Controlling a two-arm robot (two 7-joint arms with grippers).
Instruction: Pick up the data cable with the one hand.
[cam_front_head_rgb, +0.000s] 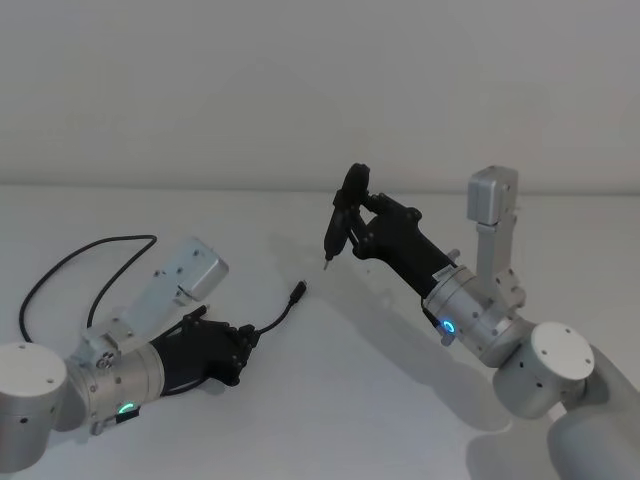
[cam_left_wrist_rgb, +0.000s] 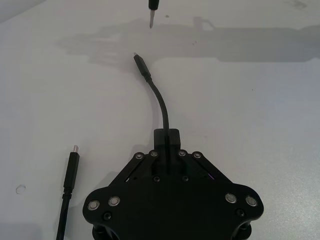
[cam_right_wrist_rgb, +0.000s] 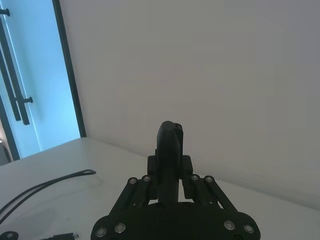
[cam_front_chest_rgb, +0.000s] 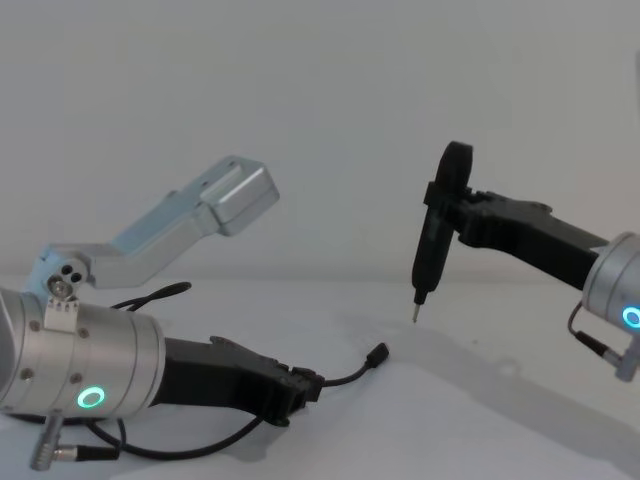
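low on the white table, at your robot's left, the left gripper lies almost flat against the surface, its short blocky fingers pressed together on the data cable a little way back from one end. from the left wrist view you see the cord leave the pinched fingertips, bend in a gentle curve and finish in a small black plug pointing away from the gripper. the chest view shows that free end arching up slightly from the fingers, with the plug close to the tabletop. behind the left arm the rest of the cord runs back in a wide loop across the table's left side. another black plug with a silver tip lies flat on the table just beside the left gripper; whether it belongs to the same cord you cannot tell. over on your right, the right gripper hangs raised above the table, jaws clamped on a slim black tool with a round top and a pointed metal tip. the tool stands nearly upright in that grip, tip down and clear of the surface, near the cable's free plug but not touching it. the right wrist view looks along the closed fingers to the tool's rounded head.
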